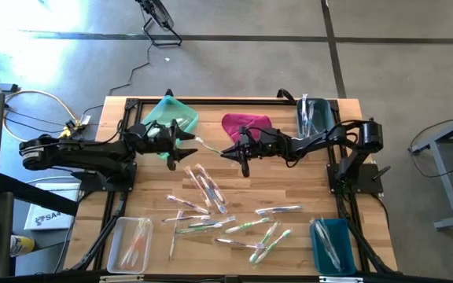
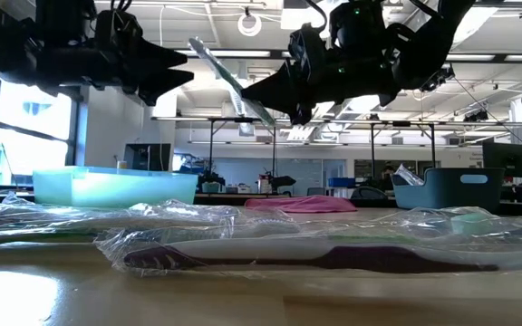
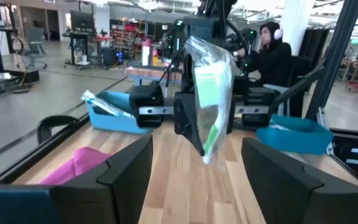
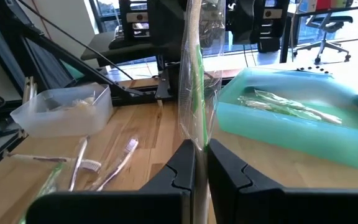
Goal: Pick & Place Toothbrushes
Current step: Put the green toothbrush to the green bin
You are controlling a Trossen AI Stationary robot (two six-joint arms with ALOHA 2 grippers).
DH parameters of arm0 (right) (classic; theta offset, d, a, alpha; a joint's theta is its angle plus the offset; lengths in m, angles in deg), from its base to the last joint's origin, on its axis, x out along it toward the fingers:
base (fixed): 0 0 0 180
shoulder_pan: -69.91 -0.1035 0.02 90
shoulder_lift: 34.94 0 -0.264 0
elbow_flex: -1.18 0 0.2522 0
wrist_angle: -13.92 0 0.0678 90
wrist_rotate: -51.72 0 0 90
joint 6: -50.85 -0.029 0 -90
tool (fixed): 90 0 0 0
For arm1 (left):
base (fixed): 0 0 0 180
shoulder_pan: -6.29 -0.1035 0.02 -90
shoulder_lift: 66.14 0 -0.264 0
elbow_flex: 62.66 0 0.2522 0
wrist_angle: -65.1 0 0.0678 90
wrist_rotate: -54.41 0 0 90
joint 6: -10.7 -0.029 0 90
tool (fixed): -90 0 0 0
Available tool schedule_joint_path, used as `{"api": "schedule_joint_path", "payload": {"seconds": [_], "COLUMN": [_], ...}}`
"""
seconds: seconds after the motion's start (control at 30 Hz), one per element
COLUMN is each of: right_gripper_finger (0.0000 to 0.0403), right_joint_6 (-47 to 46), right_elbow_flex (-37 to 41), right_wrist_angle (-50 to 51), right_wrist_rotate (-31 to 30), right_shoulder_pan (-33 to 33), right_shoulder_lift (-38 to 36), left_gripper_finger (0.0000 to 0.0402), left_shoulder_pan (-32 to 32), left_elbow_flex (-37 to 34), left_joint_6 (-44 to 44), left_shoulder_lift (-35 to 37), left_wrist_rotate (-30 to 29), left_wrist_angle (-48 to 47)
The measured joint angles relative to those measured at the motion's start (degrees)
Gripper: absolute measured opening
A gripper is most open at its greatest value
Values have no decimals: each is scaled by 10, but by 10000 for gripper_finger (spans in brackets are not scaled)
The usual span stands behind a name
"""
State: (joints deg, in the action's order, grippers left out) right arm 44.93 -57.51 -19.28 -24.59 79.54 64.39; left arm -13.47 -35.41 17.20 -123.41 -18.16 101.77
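A green-handled toothbrush (image 4: 194,74) in its clear wrapper hung in the air above the worktop (image 1: 305,192), between the two arms, pinched at one end by the right pincer (image 4: 199,163), whose fingers were closed tight on it. The left pincer (image 3: 197,165) stood just beside it with fingers spread wide, holding nothing. More wrapped toothbrushes (image 1: 211,200) lay scattered across the worktop, near a magenta cloth (image 1: 246,124) and a teal bin (image 1: 171,116).

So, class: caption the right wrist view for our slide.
Right pincer shut on a green wrapped toothbrush, held upright above the wooden table.
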Motion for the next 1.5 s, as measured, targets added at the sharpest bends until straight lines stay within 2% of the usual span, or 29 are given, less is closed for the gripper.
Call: {"api": "schedule_joint_path", "payload": {"seconds": [0.5, 0.77, 0.97, 1.1, 1.23, 1.33, 1.5], "right_gripper_finger": [15, 15, 15, 15, 15, 15, 15], "right_joint_6": [-4, 18, 18, 17, 17, 17, 17], "right_elbow_flex": [0, 0, 0, 0, 0, 0, 0], "right_wrist_angle": [-18, -19, -19, -19, -17, -18, -17], "right_wrist_rotate": [-2, -59, -61, -61, -61, -61, -61], "right_shoulder_pan": [-24, -38, -35, -35, -35, -35, -35], "right_shoulder_lift": [0, 0, 0, 0, 0, 0, 0], "left_gripper_finger": [237, 237, 237, 237, 237, 237, 237], "left_shoulder_pan": [38, 36, 37, 37, 37, 37, 37], "left_elbow_flex": [0, 0, 0, 0, 22, 50, 83], "left_joint_6": [33, 23, 23, 21, 21, 13, 12], "left_shoulder_lift": [0, 0, 0, -2, -23, -59, -110], "left_wrist_rotate": [-3, -5, -9, -32, -25, -1, 1], "left_wrist_angle": [26, 30, 31, 36, 35, 35, 34]}}
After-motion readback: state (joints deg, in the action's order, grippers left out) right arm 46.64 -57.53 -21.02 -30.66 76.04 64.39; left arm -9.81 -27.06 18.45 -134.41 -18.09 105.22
